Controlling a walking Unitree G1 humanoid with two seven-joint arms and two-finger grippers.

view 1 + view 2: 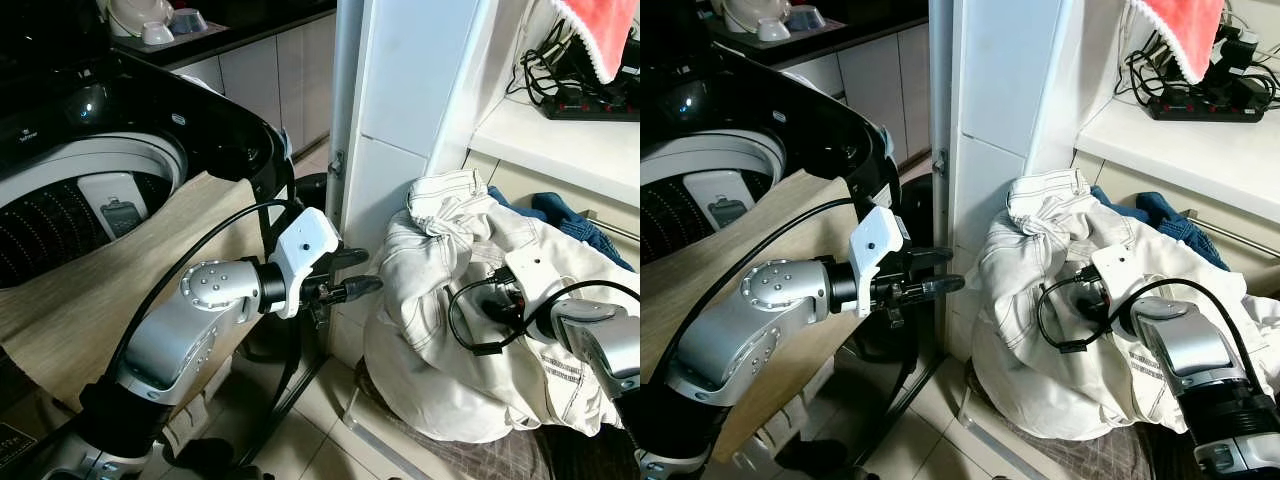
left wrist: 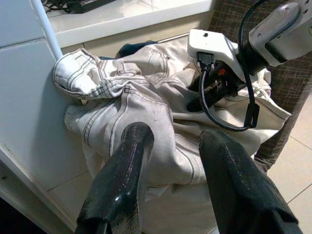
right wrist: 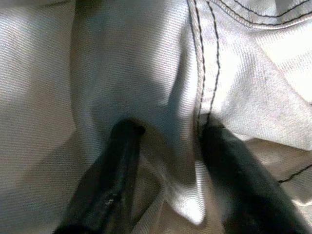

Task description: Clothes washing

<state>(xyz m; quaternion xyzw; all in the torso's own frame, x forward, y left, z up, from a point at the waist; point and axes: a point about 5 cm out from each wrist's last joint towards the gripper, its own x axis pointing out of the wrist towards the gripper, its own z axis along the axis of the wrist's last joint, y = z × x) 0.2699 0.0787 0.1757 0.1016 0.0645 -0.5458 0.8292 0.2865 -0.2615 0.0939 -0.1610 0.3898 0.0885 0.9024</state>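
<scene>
Right end effector pushed into the white jeans; left end effector held open just short of them.

The white jeans (image 1: 440, 300) lie heaped on a laundry pile beside a white cabinet (image 1: 395, 120), right of the open washing machine (image 1: 90, 190). The right end effector (image 3: 165, 141) is buried in the denim, fingers (image 3: 119, 161) spread, with a fold of cloth bunched between them beside a stitched seam. The left end effector (image 2: 173, 161) hovers near the heap's left edge, fingers apart, touching nothing. The left wrist view shows the right wrist housing (image 2: 214, 46) against the jeans. A beige cloth (image 1: 110, 280) drapes over the machine's rim.
</scene>
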